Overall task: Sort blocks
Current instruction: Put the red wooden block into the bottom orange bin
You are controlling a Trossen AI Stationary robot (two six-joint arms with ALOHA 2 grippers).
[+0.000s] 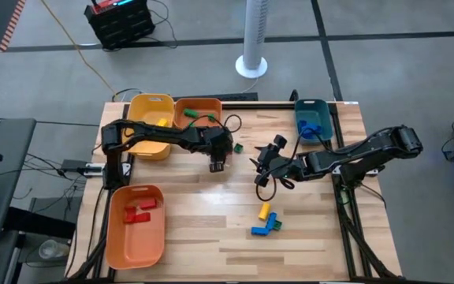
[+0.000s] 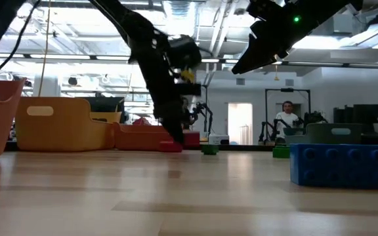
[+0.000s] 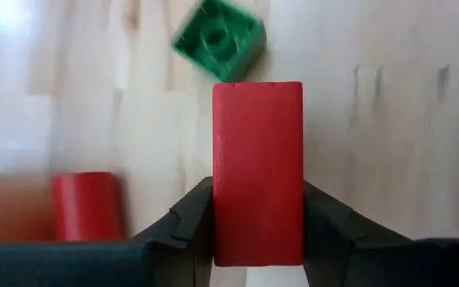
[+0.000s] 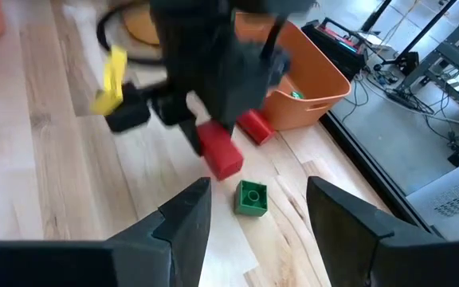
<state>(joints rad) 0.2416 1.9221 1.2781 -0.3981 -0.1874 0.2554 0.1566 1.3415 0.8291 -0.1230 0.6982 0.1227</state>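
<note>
Reaching across the upper middle of the high view, your left arm is stretching from its base at the left edge of the bench (image 1: 211, 237) and bending its wrist downward, so the left gripper (image 3: 257, 239) is pointing at the wood just below the orange bin (image 1: 198, 113). Its jaws are closing on a red block (image 3: 257, 171); in the left wrist view both fingers (image 3: 186, 223) are pressing against the block's long sides. In the low view the block is hanging just above the bench surface under the arm. A second red block (image 3: 86, 206) is lying nearby, and a small green block (image 3: 218, 38) is resting just beyond the held one.

Your right arm is coming in from the right edge of the high view, elbow out, with the right gripper (image 4: 257, 211) hovering above the bench at centre frame, aimed toward the left gripper. Its jaws are standing wide apart and holding nothing.

Yellow and blue blocks (image 1: 266, 221) are lying at lower centre.
</note>
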